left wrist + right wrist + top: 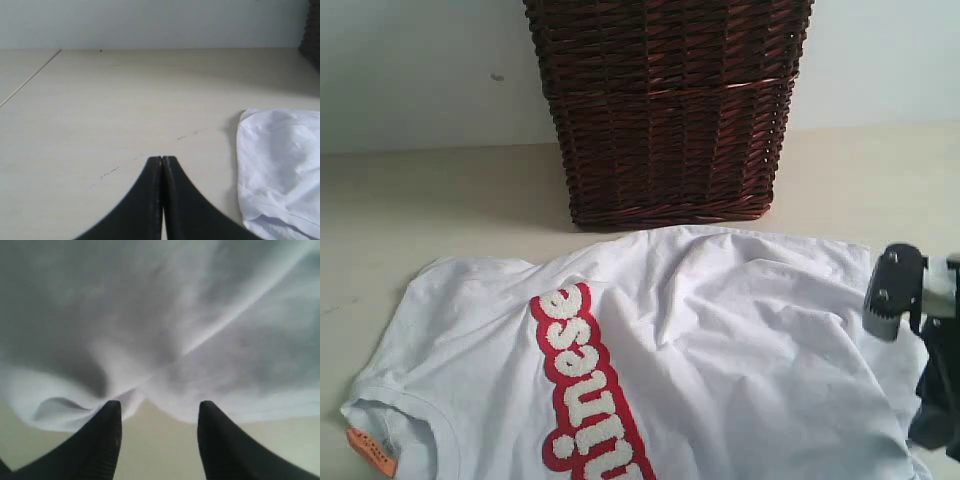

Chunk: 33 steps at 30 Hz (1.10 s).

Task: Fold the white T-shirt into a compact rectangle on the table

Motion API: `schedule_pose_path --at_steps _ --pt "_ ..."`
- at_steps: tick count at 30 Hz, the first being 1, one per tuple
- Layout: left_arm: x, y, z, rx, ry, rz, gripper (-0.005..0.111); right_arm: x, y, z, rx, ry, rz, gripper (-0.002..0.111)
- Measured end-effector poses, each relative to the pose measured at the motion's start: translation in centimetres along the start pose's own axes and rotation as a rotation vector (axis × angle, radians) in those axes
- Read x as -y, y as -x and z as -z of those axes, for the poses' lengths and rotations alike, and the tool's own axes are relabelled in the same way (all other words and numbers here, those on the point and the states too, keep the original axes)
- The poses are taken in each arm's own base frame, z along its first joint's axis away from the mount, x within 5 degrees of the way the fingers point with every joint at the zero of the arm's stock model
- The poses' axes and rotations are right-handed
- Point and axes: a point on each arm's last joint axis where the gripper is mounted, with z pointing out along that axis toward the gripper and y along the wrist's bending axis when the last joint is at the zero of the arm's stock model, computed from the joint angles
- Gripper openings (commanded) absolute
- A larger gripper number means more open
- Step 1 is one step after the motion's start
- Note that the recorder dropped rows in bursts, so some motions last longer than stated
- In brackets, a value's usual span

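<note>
**Q:** What takes up most of the scene?

**A:** A wide, pale cream table (440, 200). A tall dark wicker basket (670, 110) stands at its far side. Right in front of the basket lies the white T-shirt (720, 330), spread open and wrinkled. In the exterior view its collar points to the lower left and its hem to the right.

**Q:** Has any folding been done?

**A:** None that shows. The shirt looks like a single flat layer with one sleeve out. The fuzzy red-outlined letters (585, 390) run fully exposed across the chest. As I judge it, every fold is yet to come: the sides in, then the length doubled into a rectangle.

**Q:** What are the arms doing?

**A:** The right gripper (160, 407) sits low at the shirt's right-hand edge with its jaws spread. The bunched hem lies just past the tips, and nothing is pinched between them. The left gripper (162, 159) hovers over bare table near the shirt's other end, with its jaws pressed together and empty.

**Q:** Is there anything smaller?

**A:** A small orange tag (370, 450) sticks out near the collar.
</note>
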Motion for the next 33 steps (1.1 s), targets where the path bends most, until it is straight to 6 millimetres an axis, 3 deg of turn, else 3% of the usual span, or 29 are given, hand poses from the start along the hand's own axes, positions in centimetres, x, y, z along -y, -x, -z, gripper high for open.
schedule_pose_path --at_steps 4,8,15,19,22,25,30,33 --pt "0.0 0.0 0.0 0.0 0.0 0.0 0.0 -2.0 -1.4 -2.3 0.02 0.052 -0.012 0.046" --pt "0.0 0.0 0.0 0.0 0.0 0.0 0.0 -1.8 -1.5 -2.7 0.049 0.005 -0.022 0.043" --pt "0.0 0.0 0.0 0.0 0.0 0.0 0.0 -1.5 -1.1 -3.5 0.082 0.008 -0.11 0.01" --pt "0.0 0.0 0.0 0.0 0.0 0.0 0.0 -1.4 -1.1 -4.0 0.072 0.028 -0.163 0.0" --pt "0.0 0.0 0.0 0.0 0.0 0.0 0.0 -1.4 -1.0 -4.1 0.072 0.032 -0.178 0.0" --pt "0.0 0.0 0.0 0.0 0.0 0.0 0.0 -1.5 -0.9 -3.1 0.108 -0.006 -0.18 0.0" --pt "0.0 0.0 0.0 0.0 0.0 0.0 0.0 -2.8 -0.4 1.5 0.313 -0.11 -0.213 0.0" --pt "0.0 0.0 0.0 0.0 0.0 0.0 0.0 -2.7 0.1 2.0 0.388 -0.131 -0.236 0.0"
